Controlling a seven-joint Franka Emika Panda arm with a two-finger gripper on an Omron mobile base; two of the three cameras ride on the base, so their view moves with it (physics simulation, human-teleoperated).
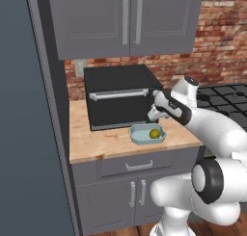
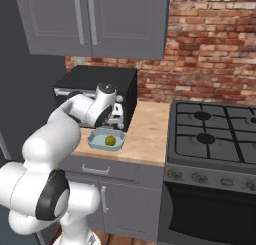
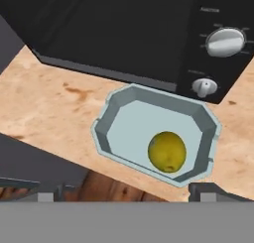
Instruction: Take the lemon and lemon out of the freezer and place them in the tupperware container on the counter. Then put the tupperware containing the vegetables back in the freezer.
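Observation:
One olive-yellow lemon [image 1: 154,133] [image 2: 110,139] [image 3: 167,151] lies inside the pale blue tupperware container [image 1: 137,134] [image 2: 96,142] [image 3: 105,133], toward one corner. The container rests on the tan counter [image 1: 96,141] [image 2: 145,134] [image 3: 54,103], just in front of the toaster oven. My gripper [image 1: 153,116] [image 2: 118,124] [image 3: 126,193] hangs a little above the container, open, its fingertips wide apart with nothing between them. The freezer's dark slate side [image 1: 24,134] stands at the left end of the counter.
A black toaster oven stands right behind the container. Grey wall cupboards [image 1: 125,18] [image 2: 95,19] hang above. A gas stove [image 2: 215,131] [image 1: 226,95] adjoins the counter on the right. Bare worktop lies left of the container.

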